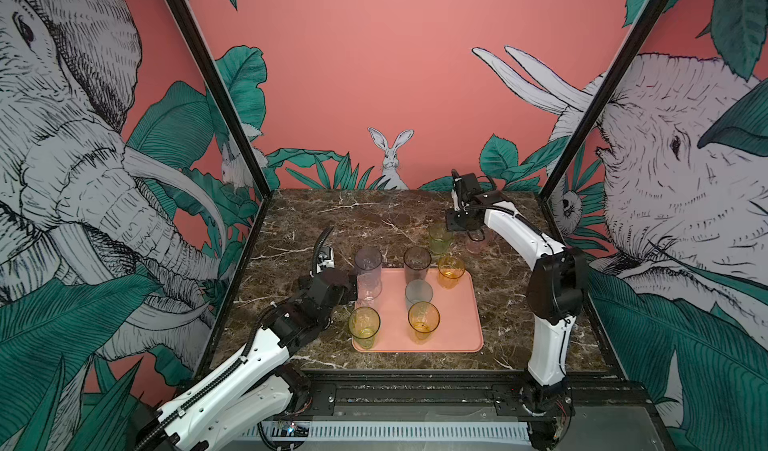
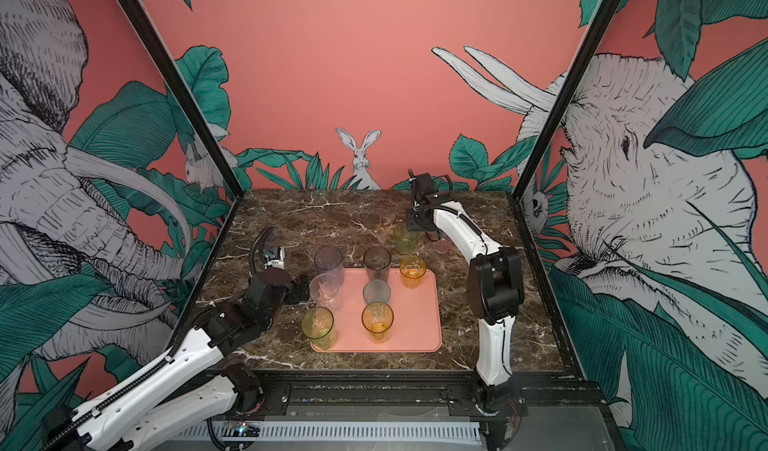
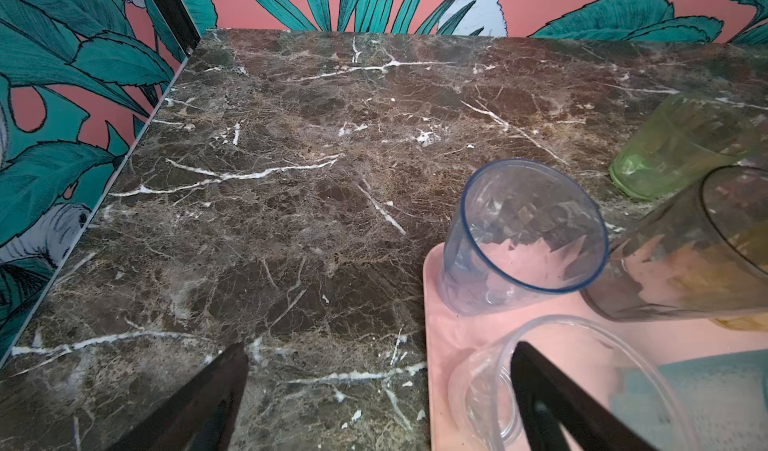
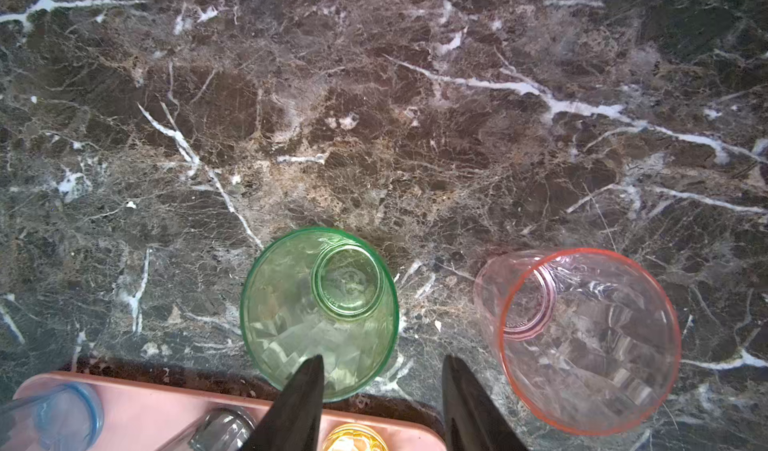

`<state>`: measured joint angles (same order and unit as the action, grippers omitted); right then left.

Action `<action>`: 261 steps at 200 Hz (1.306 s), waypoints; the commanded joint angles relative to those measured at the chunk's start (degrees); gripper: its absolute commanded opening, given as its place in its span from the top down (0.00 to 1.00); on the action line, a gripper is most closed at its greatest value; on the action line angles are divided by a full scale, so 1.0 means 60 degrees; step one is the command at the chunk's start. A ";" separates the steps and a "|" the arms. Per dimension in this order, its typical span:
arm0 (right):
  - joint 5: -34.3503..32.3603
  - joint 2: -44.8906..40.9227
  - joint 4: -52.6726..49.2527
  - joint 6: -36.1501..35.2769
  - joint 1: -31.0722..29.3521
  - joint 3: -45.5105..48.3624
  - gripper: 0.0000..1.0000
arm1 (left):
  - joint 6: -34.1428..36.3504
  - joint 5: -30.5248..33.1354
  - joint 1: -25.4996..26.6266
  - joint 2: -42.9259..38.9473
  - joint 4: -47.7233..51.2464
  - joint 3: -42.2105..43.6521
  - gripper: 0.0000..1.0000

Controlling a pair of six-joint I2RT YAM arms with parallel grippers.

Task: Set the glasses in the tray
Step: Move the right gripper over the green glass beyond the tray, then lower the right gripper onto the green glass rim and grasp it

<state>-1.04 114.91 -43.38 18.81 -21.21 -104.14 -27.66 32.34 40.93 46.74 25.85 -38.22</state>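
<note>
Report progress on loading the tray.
Done: seven tumblers stand on the tray, the clear tumbler right at the open left gripper. In hand: nothing gripped; the open right gripper hangs over the rim of the green tumbler. Left: the green tumbler and the pink tumbler, both on the marble table beyond the tray.

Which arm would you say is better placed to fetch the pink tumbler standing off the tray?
Right: the right tool hovers open by the pink tumbler and green tumbler beyond the tray, whereas the left tool sits across the tray at the clear tumbler.
</note>
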 commanded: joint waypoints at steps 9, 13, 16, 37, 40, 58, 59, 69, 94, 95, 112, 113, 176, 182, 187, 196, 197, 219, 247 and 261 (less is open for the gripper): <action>0.0114 0.0247 -0.0251 -0.0053 0.0036 -0.0354 0.51 | -0.0193 0.0016 -0.0054 -0.0073 0.0124 -0.0003 0.01; 0.0128 0.0267 -0.0246 -0.0058 0.0034 -0.0378 0.51 | -0.0202 0.0018 -0.0054 -0.0071 0.0130 0.0011 0.01; 0.0122 0.0297 -0.0248 -0.0058 0.0034 -0.0393 0.51 | -0.0208 0.0016 -0.0054 -0.0081 0.0123 0.0017 0.01; 0.0102 0.0504 -0.0297 -0.0073 0.0034 -0.0524 0.50 | -0.0209 0.0043 -0.0054 -0.0084 0.0114 0.0041 0.01; 0.0100 0.0550 -0.0325 -0.0082 0.0034 -0.0554 0.50 | -0.0219 0.0041 -0.0054 -0.0079 0.0109 0.0045 0.01; 0.0111 0.0747 -0.0425 -0.0079 0.0034 -0.0726 0.50 | -0.0226 0.0032 -0.0054 -0.0082 0.0116 0.0041 0.01; 0.0113 0.0758 -0.0421 -0.0076 0.0034 -0.0723 0.50 | -0.0225 0.0031 -0.0054 -0.0076 0.0116 0.0041 0.01; 0.0122 0.0838 -0.0418 -0.0074 0.0027 -0.0762 0.49 | -0.0224 0.0034 -0.0054 -0.0059 0.0109 0.0041 0.01; 0.0164 0.1043 -0.0457 -0.0087 0.0034 -0.0875 0.48 | -0.0211 0.0044 -0.0054 -0.0041 0.0088 0.0027 0.01; 0.0168 0.1046 -0.0459 -0.0087 0.0034 -0.0878 0.48 | -0.0210 0.0037 -0.0054 -0.0041 0.0087 0.0020 0.01; 0.0164 0.1212 -0.0527 -0.0077 0.0034 -0.0988 0.47 | -0.0201 0.0034 -0.0054 -0.0015 0.0086 0.0012 0.01; 0.0169 0.1225 -0.0531 -0.0075 0.0034 -0.1001 0.47 | -0.0198 0.0032 -0.0054 -0.0014 0.0086 0.0012 0.01; 0.0173 0.1640 -0.0628 -0.0087 0.0034 -0.1240 0.48 | -0.0181 -0.0012 -0.0054 0.0049 0.0057 -0.0050 0.01; 0.0187 0.1670 -0.0627 -0.0087 0.0034 -0.1247 0.49 | -0.0190 -0.0009 -0.0053 0.0064 0.0057 -0.0050 0.01; 0.0200 0.1694 -0.0634 -0.0086 0.0033 -0.1261 0.49 | -0.0194 -0.0007 -0.0054 0.0063 0.0043 -0.0042 0.01; 0.0212 0.1730 -0.0647 -0.0077 0.0034 -0.1290 0.49 | -0.0180 -0.0021 -0.0053 0.0078 0.0043 -0.0047 0.01; 0.0207 0.1740 -0.0642 -0.0082 0.0034 -0.1291 0.49 | -0.0180 -0.0017 -0.0053 0.0077 0.0043 -0.0047 0.01; 0.0246 0.1850 -0.0645 -0.0076 0.0038 -0.1349 0.52 | -0.0187 -0.0056 -0.0054 0.0105 0.0021 -0.0067 0.01; 0.0271 0.1951 -0.0670 -0.0055 0.0034 -0.1419 0.58 | -0.0180 -0.0115 -0.0054 0.0162 -0.0001 -0.0076 0.01; 0.0305 0.2014 -0.0713 -0.0057 0.0034 -0.1480 0.64 | -0.0180 -0.0120 -0.0054 0.0150 -0.0016 -0.0097 0.01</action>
<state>0.38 125.99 -46.22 18.63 -21.21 -111.18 -28.05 31.86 40.93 47.70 25.80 -38.22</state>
